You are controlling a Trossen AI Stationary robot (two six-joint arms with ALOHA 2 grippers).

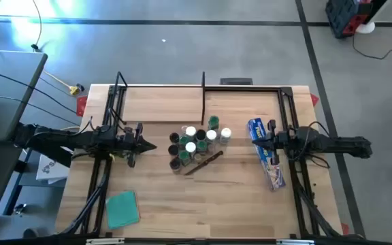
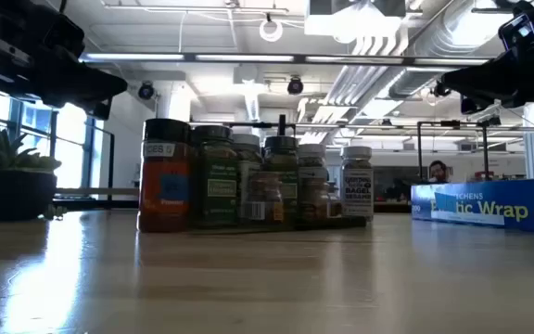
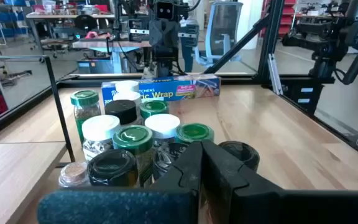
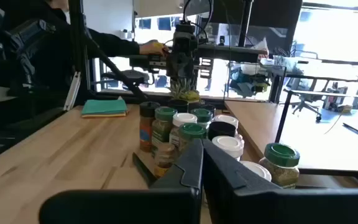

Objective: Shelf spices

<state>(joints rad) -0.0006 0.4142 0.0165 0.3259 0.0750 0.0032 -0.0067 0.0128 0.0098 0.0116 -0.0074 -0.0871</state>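
From above, the spices [image 1: 197, 143] stood bunched in one cluster at the middle of the worktop [image 1: 216, 204], between the two claws and touching neither. About a dozen caps could be counted there: some four white, several green, the rest dark; the exact number could not be told where jars crowded together. The low view showed only about six of them in a row, labels facing the camera, and hid the rest behind.

The shelf [image 1: 162, 105] appeared plainly from above and in both wrist views: one pale plank along the far edge of the worktop, beyond the jars, with nothing standing on it. One dark-handled knife [image 1: 203, 162] lay against the near side of the cluster, and showed in the right wrist view as a dark bar at the jars' foot. One blue wrap box [image 1: 267, 153] lay just beneath the right claw [image 1: 258, 141]. One green cloth [image 1: 122, 208] lay on the worktop toward the near edge, behind and to the side of the left claw [image 1: 154, 146]; the low view missed it entirely.

Both claws were fully closed and empty, each hanging above the worktop and pointed toward the jars from opposite sides. The right wrist view and the high view caught a person's hand [image 4: 152, 47] beyond the worktop.
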